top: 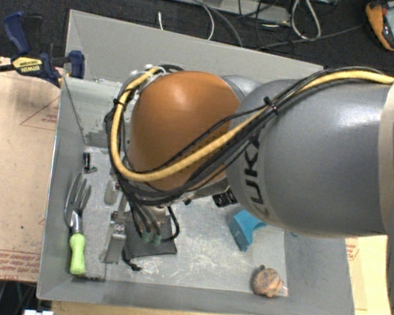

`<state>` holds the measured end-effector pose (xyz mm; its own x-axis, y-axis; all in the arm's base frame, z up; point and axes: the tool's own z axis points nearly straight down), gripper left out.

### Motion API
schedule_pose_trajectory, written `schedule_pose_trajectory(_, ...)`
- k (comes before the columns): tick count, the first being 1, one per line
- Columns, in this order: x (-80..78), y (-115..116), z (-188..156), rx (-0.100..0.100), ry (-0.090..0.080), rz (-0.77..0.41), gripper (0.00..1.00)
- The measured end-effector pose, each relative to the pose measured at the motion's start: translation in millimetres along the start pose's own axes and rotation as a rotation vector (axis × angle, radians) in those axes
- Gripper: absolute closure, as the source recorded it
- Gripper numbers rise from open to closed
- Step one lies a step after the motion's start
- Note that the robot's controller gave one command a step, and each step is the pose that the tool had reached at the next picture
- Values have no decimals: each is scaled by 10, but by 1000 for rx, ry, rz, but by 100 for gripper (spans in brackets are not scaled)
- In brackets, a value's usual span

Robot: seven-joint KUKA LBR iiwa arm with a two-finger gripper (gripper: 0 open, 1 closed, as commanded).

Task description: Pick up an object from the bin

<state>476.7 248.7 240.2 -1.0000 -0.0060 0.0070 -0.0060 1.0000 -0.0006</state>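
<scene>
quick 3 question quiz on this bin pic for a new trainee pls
1. True or false: the blue wedge lies to the left of the green-handled tool in the camera view.
2. The brown round lump lies near which corner of the bin as seen in the view? A) lower right B) upper left C) lower left
3. Which of these three things lies closest to the gripper?

Key: 1 false, the wedge is to the right of the tool; 2 A; 3 the green-handled tool.
</scene>
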Motion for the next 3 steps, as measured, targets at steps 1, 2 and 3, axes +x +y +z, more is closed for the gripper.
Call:
schedule_pose_trajectory(1,-21,-14,-35,-2,-7,6,0)
schedule_pose_trajectory(2,-272,-431,773,-3,-12,-136,0)
schedule_pose_trajectory(3,-394,-867,1666,-6,-17,-203,0)
